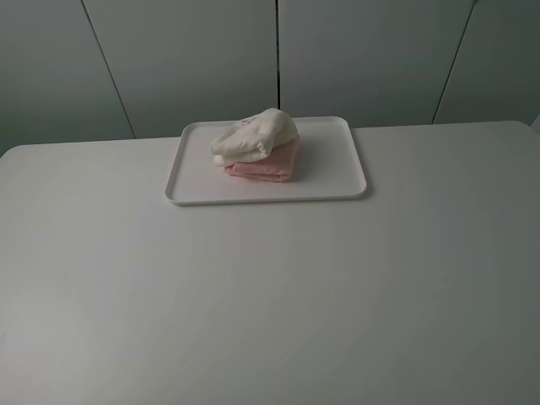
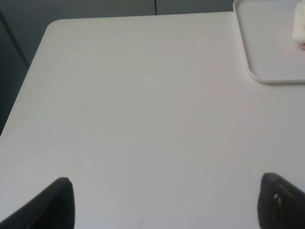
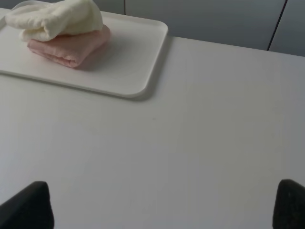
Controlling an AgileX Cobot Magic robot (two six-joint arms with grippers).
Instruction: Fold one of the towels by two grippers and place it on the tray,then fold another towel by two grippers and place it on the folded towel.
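Note:
The white tray (image 1: 337, 160) lies at the back middle of the table. On it rests the folded pink towel (image 1: 268, 167), with the folded cream towel (image 1: 253, 137) lying on top of it. The right wrist view shows the same stack: cream towel (image 3: 62, 19) over pink towel (image 3: 71, 47) on the tray (image 3: 128, 62). In the left wrist view only a corner of the tray (image 2: 267, 52) and an edge of the cream towel (image 2: 300, 28) appear. My left gripper (image 2: 167, 202) and right gripper (image 3: 164, 205) stand open and empty, over bare table, well away from the tray. Neither arm appears in the high view.
The white table (image 1: 270, 295) spreads wide around the tray. Grey wall panels (image 1: 186, 59) stand behind the table's far edge. The table's left far corner (image 2: 52, 24) shows in the left wrist view.

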